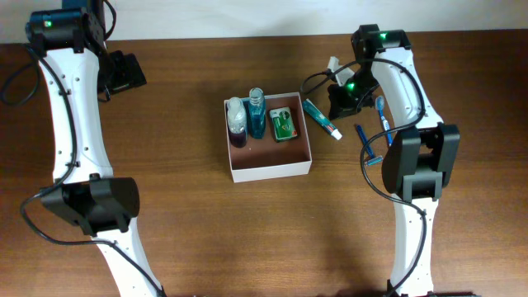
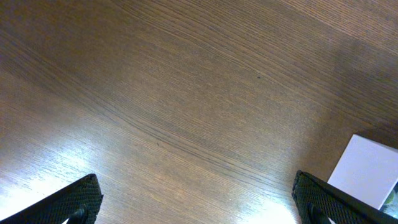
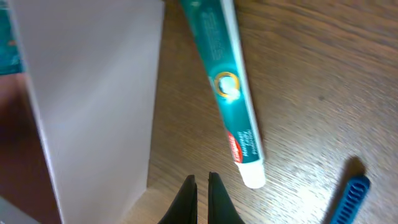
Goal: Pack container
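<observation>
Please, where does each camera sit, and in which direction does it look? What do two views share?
Overhead: above the table, looking straight down at the container, the toothpaste tube, the left arm and the right arm.
Left wrist: on the left arm, looking down at bare table; open left gripper at the bottom, container corner at right.
Right wrist: on the right arm, low, facing the container's outer wall and the tube; shut right gripper at the bottom.
Shared: all three show the container.

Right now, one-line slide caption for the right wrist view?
Right hand shut, empty, beside the white wall of the container; toothpaste tube lies just ahead on the table.
</observation>
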`<state>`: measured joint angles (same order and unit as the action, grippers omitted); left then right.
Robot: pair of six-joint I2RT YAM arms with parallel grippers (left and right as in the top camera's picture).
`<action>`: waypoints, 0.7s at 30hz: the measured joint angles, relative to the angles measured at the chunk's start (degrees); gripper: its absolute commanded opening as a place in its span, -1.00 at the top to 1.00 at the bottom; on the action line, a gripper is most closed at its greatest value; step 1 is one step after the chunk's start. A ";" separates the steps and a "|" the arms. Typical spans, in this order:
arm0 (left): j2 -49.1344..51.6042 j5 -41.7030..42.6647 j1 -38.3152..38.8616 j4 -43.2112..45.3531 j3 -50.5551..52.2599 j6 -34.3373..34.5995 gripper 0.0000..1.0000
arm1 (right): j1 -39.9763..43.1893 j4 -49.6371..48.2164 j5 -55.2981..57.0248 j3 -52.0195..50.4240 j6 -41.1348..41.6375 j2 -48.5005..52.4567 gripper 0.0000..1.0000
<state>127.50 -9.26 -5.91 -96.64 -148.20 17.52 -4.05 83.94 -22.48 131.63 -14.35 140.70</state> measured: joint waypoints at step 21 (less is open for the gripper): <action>0.00 0.00 0.00 0.00 -0.02 0.00 -0.99 | -0.11 -7.56 -5.73 -8.98 -8.24 0.04 0.92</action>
<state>127.50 -9.26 -5.91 -96.64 -148.22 17.52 -4.16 76.38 -28.21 122.65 -22.59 140.75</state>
